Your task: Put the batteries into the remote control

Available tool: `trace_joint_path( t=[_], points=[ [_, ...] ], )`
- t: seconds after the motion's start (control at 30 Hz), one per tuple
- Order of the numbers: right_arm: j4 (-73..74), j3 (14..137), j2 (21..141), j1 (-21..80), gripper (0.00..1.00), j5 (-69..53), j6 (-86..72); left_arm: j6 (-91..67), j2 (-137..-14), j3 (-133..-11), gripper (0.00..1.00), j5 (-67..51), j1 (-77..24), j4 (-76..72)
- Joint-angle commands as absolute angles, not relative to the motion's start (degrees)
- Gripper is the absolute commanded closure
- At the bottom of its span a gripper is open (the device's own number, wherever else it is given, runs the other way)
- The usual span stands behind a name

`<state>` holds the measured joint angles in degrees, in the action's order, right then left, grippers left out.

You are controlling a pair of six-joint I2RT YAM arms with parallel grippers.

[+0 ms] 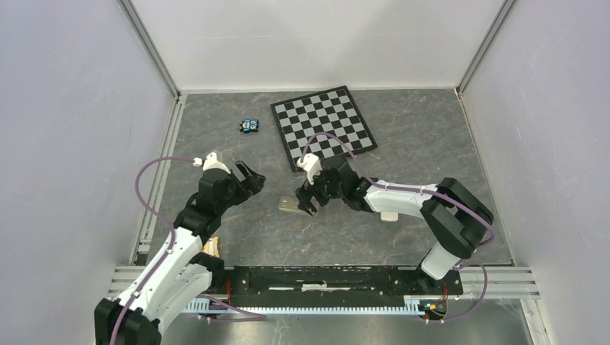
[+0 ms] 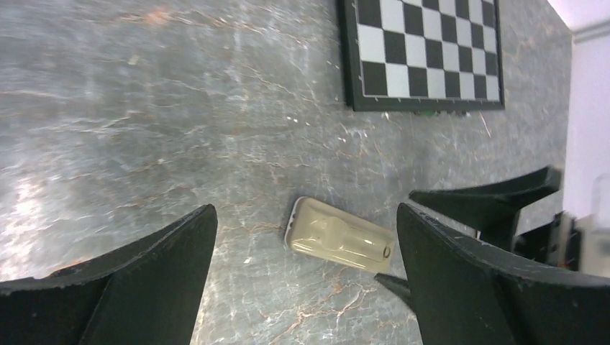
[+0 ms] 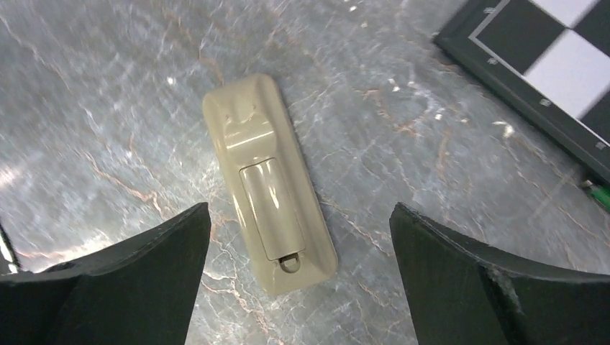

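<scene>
The remote control (image 1: 290, 205) lies face down on the table with its tan back up and the battery cover closed. It shows in the left wrist view (image 2: 342, 236) and in the right wrist view (image 3: 262, 180). My right gripper (image 1: 308, 200) is open and hovers over the remote's right end, with the remote between its fingers (image 3: 300, 208) but not touched. My left gripper (image 1: 252, 177) is open and empty, a little left of the remote and facing it (image 2: 306, 212). I see no batteries in any view.
A chessboard (image 1: 324, 126) lies at the back centre. A small blue object (image 1: 249, 126) sits left of it. A white piece (image 1: 388, 215) shows under my right forearm. A tan piece (image 1: 212, 248) lies by my left arm. Walls enclose the table.
</scene>
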<state>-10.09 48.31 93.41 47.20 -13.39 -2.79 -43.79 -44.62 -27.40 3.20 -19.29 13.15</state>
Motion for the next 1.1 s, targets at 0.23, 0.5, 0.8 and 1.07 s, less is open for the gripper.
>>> trace_joint_path(
  t=[0.23,0.5,0.8,1.07],
  points=[
    [-1.6,58.1,103.8,51.4,0.23,-13.5,13.6,-44.8,-41.1,-40.3,0.00,14.6,-19.0,34.8],
    [-4.9,57.9,105.4,51.4,0.61,-8.8,7.2,-43.2,-37.5,-39.3,0.00,13.3,-19.0,33.0],
    [-7.4,53.5,96.1,49.5,0.69,13.1,-6.3,-42.8,-37.4,-39.5,0.00,12.3,-19.0,32.8],
    [-7.0,42.8,84.7,34.5,0.70,19.6,-16.4,-41.8,-37.8,-38.8,0.00,9.8,-19.0,31.4]
  ],
)
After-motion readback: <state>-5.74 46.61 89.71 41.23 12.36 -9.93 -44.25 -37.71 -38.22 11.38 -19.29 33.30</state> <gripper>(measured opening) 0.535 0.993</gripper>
